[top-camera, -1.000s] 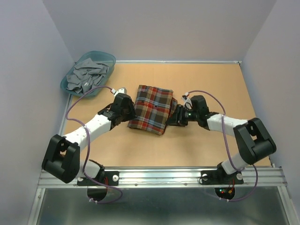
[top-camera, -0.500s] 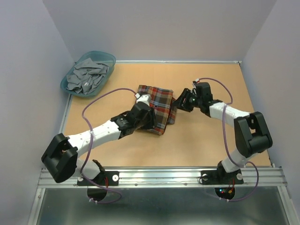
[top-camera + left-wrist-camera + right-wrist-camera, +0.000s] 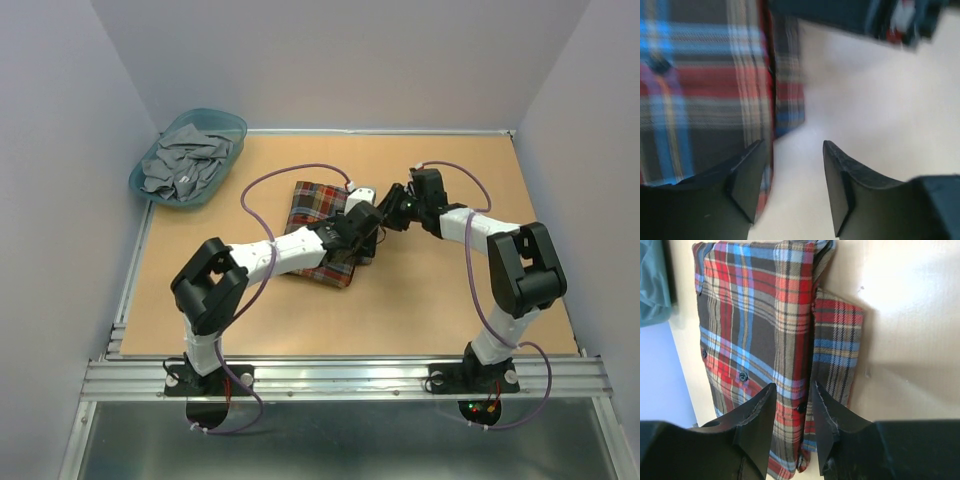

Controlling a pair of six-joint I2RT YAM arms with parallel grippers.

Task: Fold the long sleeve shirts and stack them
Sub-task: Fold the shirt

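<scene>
The left wrist view is blurred. The left gripper (image 3: 792, 175) stands fairly wide, with bare table (image 3: 880, 110) in the gap and the shirt (image 3: 695, 90) under one finger. From above, the left arm (image 3: 290, 250) hides part of the shirt. The right gripper (image 3: 790, 407) is narrowly parted and pinches nothing. Soft plaid flannel, folded into a rectangle with dark buttons (image 3: 743, 375), lies just ahead of it.

Teal plastic basket (image 3: 222, 120) at the far-left corner of the tan tabletop (image 3: 420, 300)
</scene>
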